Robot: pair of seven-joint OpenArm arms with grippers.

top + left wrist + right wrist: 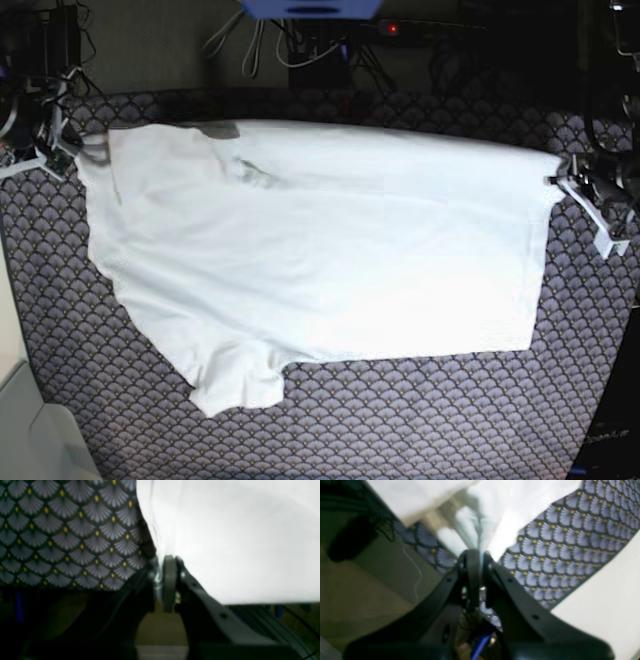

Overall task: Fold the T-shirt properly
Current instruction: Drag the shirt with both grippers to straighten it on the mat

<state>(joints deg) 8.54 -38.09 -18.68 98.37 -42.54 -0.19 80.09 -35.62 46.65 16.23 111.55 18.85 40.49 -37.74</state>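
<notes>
**A:** What do you have in front of you, biggest thing first?

**B:** You are looking at the T-shirt (330,250), plain white, spread wide across the patterned cloth (400,420) that covers the table. Its far edge is pulled into a nearly straight line between your two grippers, one sleeve points toward the near edge, and light wrinkles show around the collar.

**A:** And the grippers?

**B:** Your left gripper (562,182) has its jaws closed on a pinch of the shirt's corner at the base view's right; in the left wrist view, fabric bunches between the pads (170,580). Your right gripper (70,150) is clamped the same way on the opposite corner, with white cloth gathered into its jaws.

**A:** The surroundings?

**B:** The cloth carries grey fan-shaped scales with yellow dots on a dark ground. Behind the table you see cables (300,45) and dark equipment.

**A:** Anything unclear?

**B:** Both wrist views are blurred, so you cannot tell how much fabric sits between the jaws. The arms are cut off at the frame edges.
</notes>
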